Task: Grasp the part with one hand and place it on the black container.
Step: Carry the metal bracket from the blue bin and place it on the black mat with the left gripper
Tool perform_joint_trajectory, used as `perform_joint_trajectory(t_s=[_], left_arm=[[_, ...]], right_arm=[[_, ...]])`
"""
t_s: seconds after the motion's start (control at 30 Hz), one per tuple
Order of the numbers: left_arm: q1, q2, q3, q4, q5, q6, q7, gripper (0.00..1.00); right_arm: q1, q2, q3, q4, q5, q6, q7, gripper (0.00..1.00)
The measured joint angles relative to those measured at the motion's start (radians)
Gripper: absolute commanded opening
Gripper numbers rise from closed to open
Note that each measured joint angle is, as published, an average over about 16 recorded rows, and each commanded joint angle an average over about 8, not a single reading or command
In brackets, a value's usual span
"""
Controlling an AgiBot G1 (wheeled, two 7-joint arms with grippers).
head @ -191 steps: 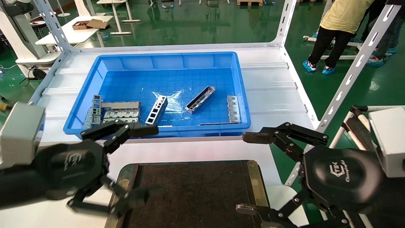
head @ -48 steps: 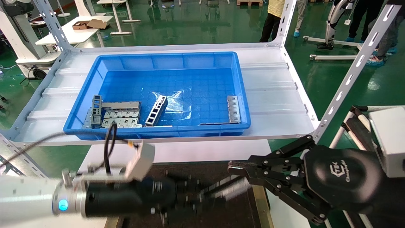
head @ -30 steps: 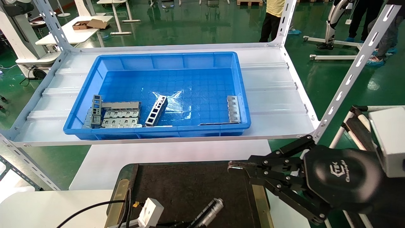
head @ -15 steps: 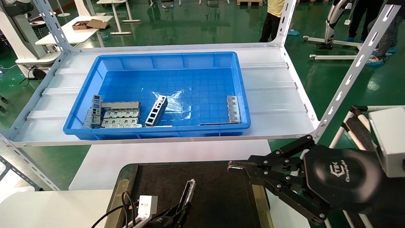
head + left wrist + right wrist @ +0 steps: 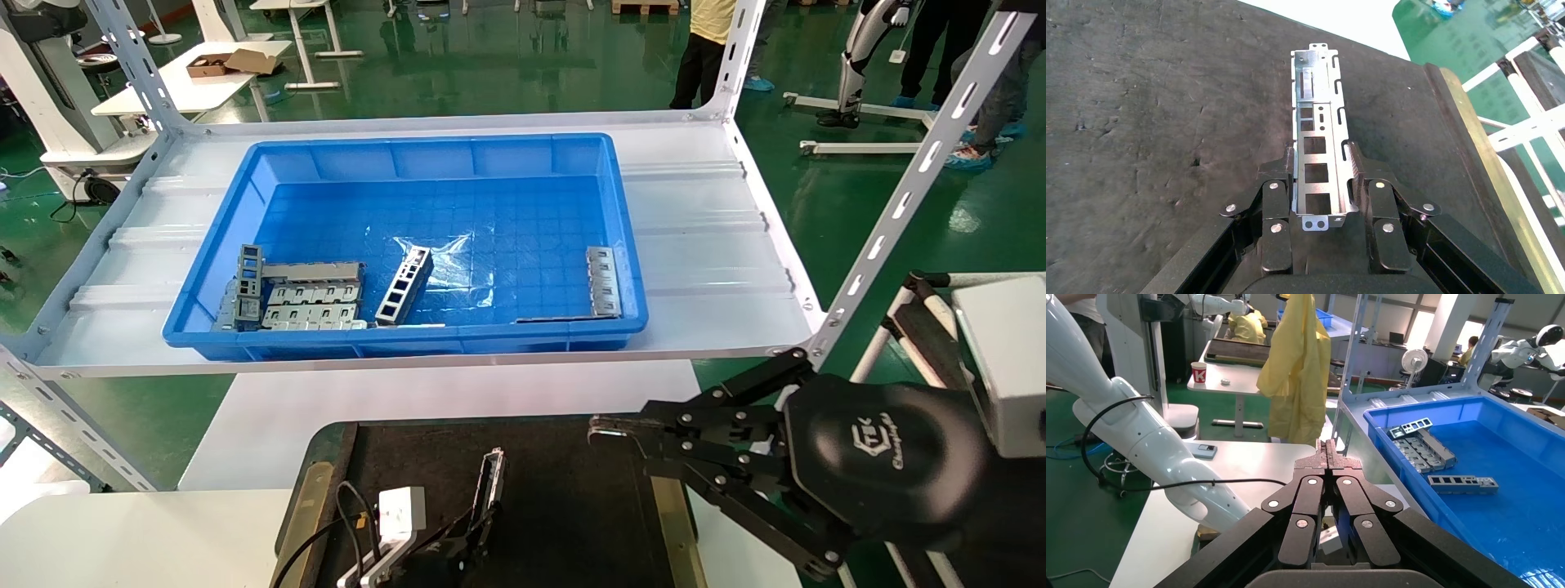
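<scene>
Lying lengthwise between the fingers of the left gripper [image 5: 1321, 184], the long, narrow grey sheet-metal channel [image 5: 1318, 144] with raised side walls and square cutouts is pointing straight away from the wrist, its far end reaching out over the wide, flat black felt-like tray [image 5: 1138, 122]. The fingers are pinching it across its side walls near its near end, so its long axis is running in line with the gripper. In the head view the part [image 5: 491, 486] is sitting low over the middle of the tray [image 5: 564, 490], with the left gripper [image 5: 458, 543] just behind it at the frame's lower edge; whether the metal is already touching the felt cannot be told.

Judging from this, the left arm is the one doing the work, and the coming move is calling only for a release and a straight pull-back along the channel's axis. Thin, stiff stamped metal will likely settle flat on the rough matte surface without sliding. A brass-coloured strip [image 5: 1486, 184] is bordering the tray on the right.

The right gripper [image 5: 605, 437], black with jointed linkage fingers, is hovering at the tray's right edge, fingertips pressed together on nothing. Beyond, a blue plastic bin [image 5: 409, 155] is holding other grey metal pieces.
</scene>
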Motion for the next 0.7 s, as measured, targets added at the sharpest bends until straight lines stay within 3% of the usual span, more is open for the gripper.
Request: perform_joint_trajectory(t_s=[0.17,0.23,0.43,0.47,0.5,0.7], left_arm=[[-0.035,0.024,0.061,0.024,-0.071,-0.057,0.015,0.00],[-0.047,0.030,0.085,0.029,-0.103,-0.078,0.024,0.09],[-0.081,0.039,0.152,0.024,-0.204,-0.140,0.056,0.83],[-0.086,0.039,0.162,0.021,-0.221,-0.150,0.062,0.93],[-0.091,0.038,0.172,0.017,-0.237,-0.160,0.068,0.99],[-0.117,0.031,0.225,-0.016,-0.329,-0.213,0.104,1.00]], right_arm=[[0.000,0.000,0.000,0.000,0.000,0.000,0.000,0.00],[0.000,0.000,0.000,0.000,0.000,0.000,0.000,0.16],[0.000,0.000,-0.001,0.000,0.001,0.000,0.000,0.91],[0.000,0.000,-0.001,0.000,0.001,0.000,0.000,0.98],[0.000,0.000,-0.001,0.000,0.001,0.000,0.000,1.00],[0.000,0.001,-0.001,0.000,0.001,0.001,-0.001,1.00]])
